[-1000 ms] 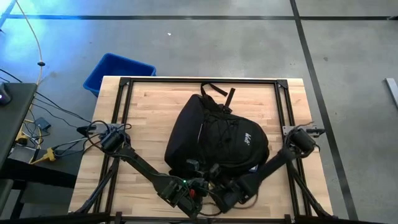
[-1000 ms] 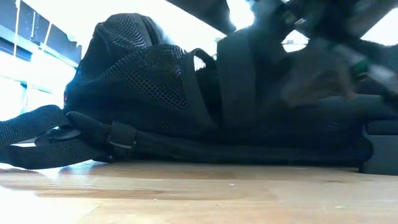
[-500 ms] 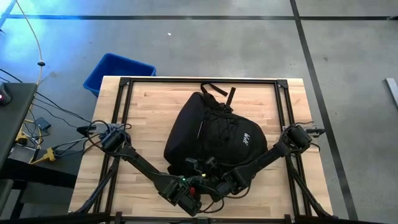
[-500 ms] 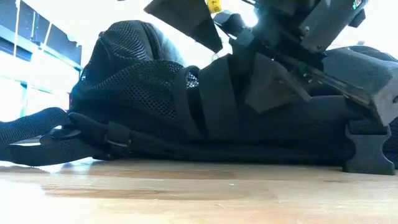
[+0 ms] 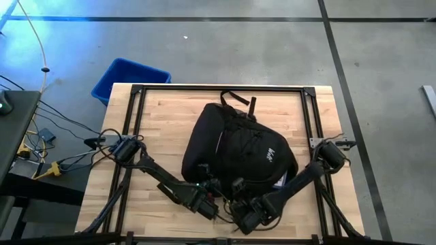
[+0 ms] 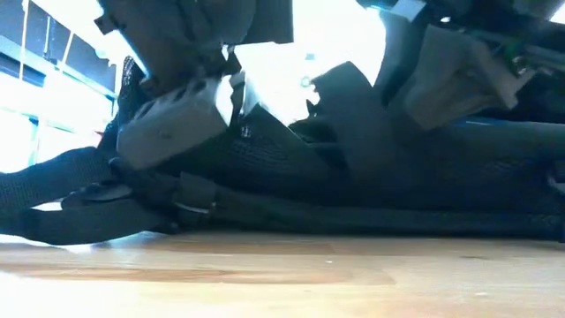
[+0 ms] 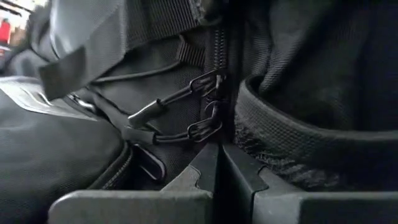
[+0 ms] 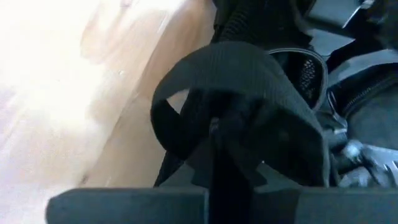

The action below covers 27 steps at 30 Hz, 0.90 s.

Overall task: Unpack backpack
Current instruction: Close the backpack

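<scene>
A small white logo point(image 5: 271, 154) is showing on the black backpack point(image 5: 235, 153) lying on the bench, on the side nearer the bench's right edge, but its lettering is proving too small to read. No other text is appearing legibly anywhere.

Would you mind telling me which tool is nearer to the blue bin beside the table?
Left. The left tool sits at the backpack's near edge, on the blue bin's side; the right tool lies just beyond it, farther away.
</scene>
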Available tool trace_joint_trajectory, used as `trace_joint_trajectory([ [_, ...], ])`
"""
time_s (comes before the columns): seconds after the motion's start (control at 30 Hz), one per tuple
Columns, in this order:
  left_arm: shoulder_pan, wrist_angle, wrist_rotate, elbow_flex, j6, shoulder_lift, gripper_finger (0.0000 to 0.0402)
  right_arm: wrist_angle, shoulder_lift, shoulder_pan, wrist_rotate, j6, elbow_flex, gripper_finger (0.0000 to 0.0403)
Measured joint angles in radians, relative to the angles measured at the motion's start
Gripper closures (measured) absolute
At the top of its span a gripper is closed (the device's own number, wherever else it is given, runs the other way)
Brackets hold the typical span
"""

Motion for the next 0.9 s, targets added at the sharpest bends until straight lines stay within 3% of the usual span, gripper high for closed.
trace_joint_trajectory([
  [0.53,0.005,-0.01,0.027,-0.026,-0.016,0.0,0.0401,-0.007,0.0,0.017,-0.023,0.093,0.002,0.04],
  [0.9,0.005,-0.016,0.032,-0.029,-0.016,0.0,0.0402,0.065,-0.002,-0.052,-0.149,0.097,0.002,0.0328],
])
